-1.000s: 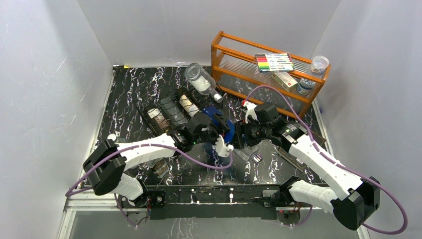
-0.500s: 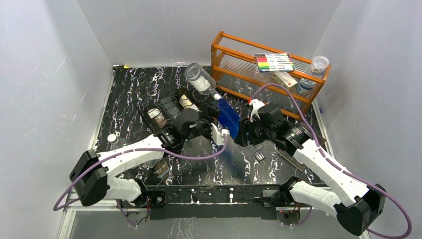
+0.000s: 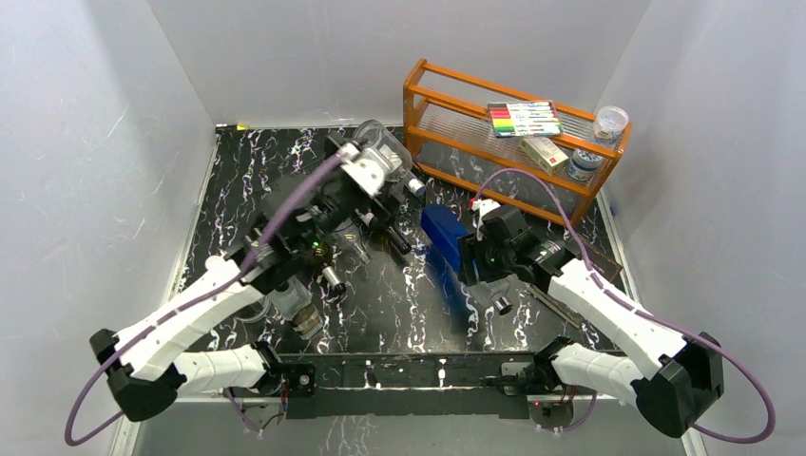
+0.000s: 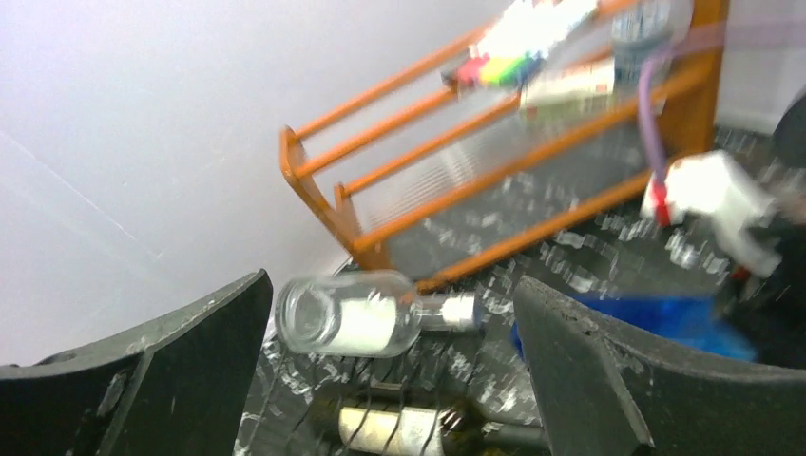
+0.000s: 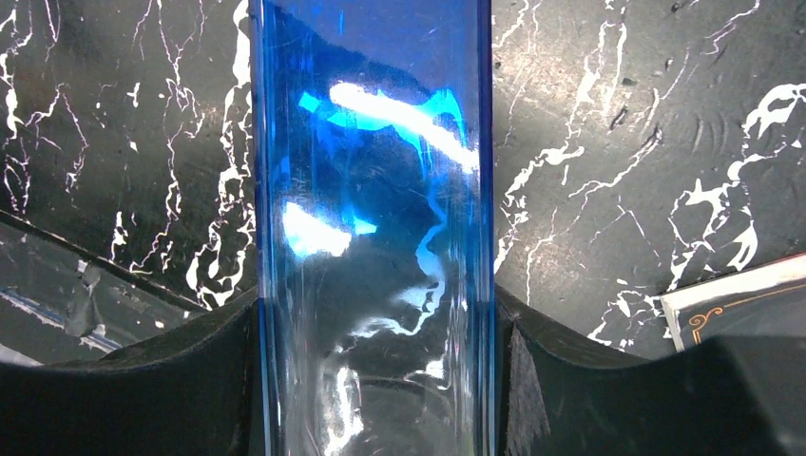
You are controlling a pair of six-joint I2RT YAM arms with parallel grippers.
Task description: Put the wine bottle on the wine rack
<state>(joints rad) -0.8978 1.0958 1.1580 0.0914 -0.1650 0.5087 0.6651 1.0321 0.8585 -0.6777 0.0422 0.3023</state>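
Blue wine bottle (image 3: 443, 236) sits in the right end effector (image 5: 373, 323), whose two dark fingers press on its flat glass sides at a middling spread; the right wrist view shows the glass filling the gap between them, with black white-veined tabletop (image 3: 247, 171) behind it. From above, the bottle is to the right of the wine rack (image 4: 375, 389) and apart from it, in front of the orange wooden shelf (image 3: 415, 100); I cannot tell whether its base touches the tabletop. The left end effector (image 4: 392, 285) is spread wide and grips nothing; it is raised over the far end of the rack and faces the shelf. Between its fingers the left wrist view shows a clear bottle (image 4: 352, 325) lying on its side, white label and silver cap toward the right; below that, blurred, a dark bottle with a pale label (image 4: 399, 432) lies among the rack's thin black wires. A pack of coloured markers (image 3: 523, 119) lies on the shelf's top tier.
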